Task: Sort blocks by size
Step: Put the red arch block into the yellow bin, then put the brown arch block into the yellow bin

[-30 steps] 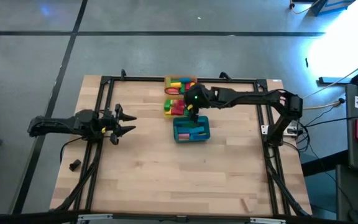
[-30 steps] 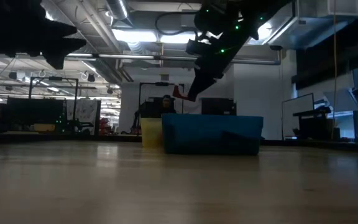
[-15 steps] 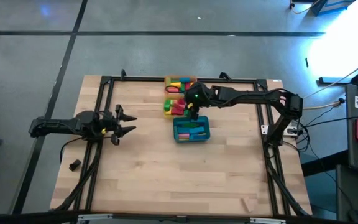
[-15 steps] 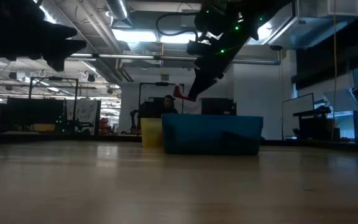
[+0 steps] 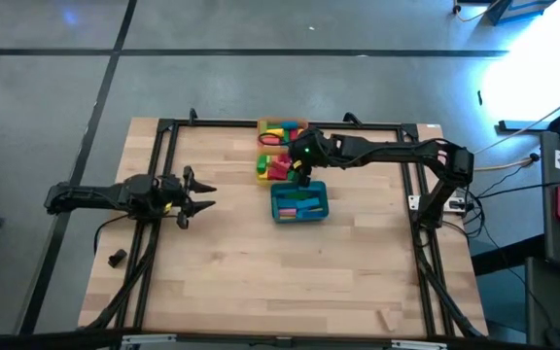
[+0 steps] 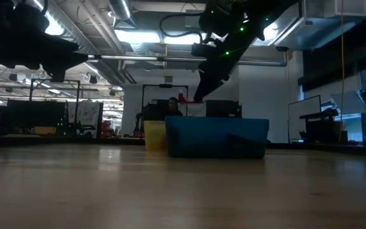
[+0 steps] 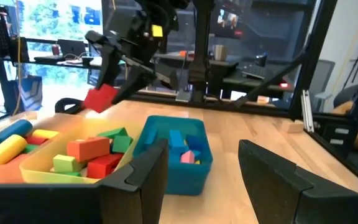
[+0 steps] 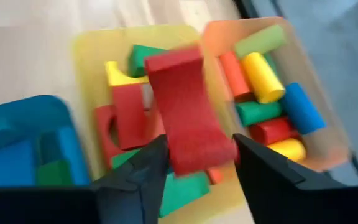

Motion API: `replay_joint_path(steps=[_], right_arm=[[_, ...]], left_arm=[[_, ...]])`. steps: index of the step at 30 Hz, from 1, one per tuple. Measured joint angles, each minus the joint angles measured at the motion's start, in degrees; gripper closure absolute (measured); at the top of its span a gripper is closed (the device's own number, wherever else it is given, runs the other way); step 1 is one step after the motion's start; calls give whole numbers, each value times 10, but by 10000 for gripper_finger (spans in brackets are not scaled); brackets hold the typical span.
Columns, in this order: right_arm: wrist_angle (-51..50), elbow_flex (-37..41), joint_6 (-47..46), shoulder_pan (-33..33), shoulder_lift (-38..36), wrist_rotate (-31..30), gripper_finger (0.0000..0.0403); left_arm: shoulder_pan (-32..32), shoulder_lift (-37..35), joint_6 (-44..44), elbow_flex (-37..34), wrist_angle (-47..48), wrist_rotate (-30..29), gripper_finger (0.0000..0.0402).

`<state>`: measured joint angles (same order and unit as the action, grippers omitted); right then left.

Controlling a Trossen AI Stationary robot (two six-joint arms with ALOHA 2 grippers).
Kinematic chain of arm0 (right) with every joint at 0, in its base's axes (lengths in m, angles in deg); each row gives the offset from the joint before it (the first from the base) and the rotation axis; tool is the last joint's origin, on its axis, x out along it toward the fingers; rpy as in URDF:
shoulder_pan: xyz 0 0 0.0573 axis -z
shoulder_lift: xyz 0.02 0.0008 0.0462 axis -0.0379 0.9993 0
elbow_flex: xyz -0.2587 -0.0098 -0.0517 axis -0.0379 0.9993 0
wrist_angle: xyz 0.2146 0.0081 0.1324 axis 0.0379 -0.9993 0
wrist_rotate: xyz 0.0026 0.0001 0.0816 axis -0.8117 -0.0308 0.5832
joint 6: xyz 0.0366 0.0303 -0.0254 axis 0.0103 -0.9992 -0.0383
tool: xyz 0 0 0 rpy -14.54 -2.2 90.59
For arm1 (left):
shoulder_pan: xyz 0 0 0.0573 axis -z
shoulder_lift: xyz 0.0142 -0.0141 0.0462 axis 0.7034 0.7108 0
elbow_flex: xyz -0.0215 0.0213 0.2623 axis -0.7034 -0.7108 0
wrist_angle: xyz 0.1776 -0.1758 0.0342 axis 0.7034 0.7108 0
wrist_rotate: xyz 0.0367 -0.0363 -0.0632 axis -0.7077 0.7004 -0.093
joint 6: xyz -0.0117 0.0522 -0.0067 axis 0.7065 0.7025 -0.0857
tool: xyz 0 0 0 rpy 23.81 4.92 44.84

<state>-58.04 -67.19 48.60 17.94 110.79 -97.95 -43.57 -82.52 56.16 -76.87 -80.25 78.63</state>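
Fingers (image 8: 138, 171) of the right gripper (image 8: 194, 171) are clamped on a red arch block (image 8: 188, 118), one finger each side, block lifted clear above the yellow tray (image 8: 89, 46). High view puts the right gripper (image 5: 302, 171) over the tray cluster at the far middle of the table (image 5: 231, 262), at the seam between yellow tray (image 5: 259, 169) and orange tray. Low view: red block (image 6: 183, 98) hangs well above the teal tray (image 6: 216, 137) rim, not touching anything.

Left gripper (image 5: 194, 193) waits w/ fingers spread, empty, near the table's left edge, well apart from the trays; its wrist view looks across at the trays and the right arm.

Rest of the blocks: mixed reds, greens, a yellow in the yellow tray; cylinders (yellow, blue, orange, green, red) in the orange tray (image 8: 316, 112); a few blue, pink and green pieces in the teal tray (image 7: 173, 158).

Step, as I read it: carry phase, block picked and in transit, not yet placed. Which tray is the target I can't tell.

Next move prob. needs: travel over the chosen tray at this height, clear the rim, lower, then release. Watch the arch's tilt, since it could catch a tray wall or land on edge atop other blocks.
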Motion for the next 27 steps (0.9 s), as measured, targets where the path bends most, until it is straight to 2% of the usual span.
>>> replay_joint_path(steps=[5,11,13,16,21,27], right_arm=[[4,0,0,0,0,-44,181],[-14,-2,5,0,-1,-48,135],[-78,-17,5,0,-6,-48,129],[-232,-56,-2,-1,-22,-39,128],[-430,-69,-89,-20,-72,52,127],[-549,-44,-242,-124,-138,149,127]], left_arm=[[0,0,6,0,0,1,221],[0,0,6,0,0,1,221],[0,0,6,0,0,1,221],[0,0,6,0,0,1,221],[0,0,6,0,0,1,221],[0,0,6,0,0,1,221]])
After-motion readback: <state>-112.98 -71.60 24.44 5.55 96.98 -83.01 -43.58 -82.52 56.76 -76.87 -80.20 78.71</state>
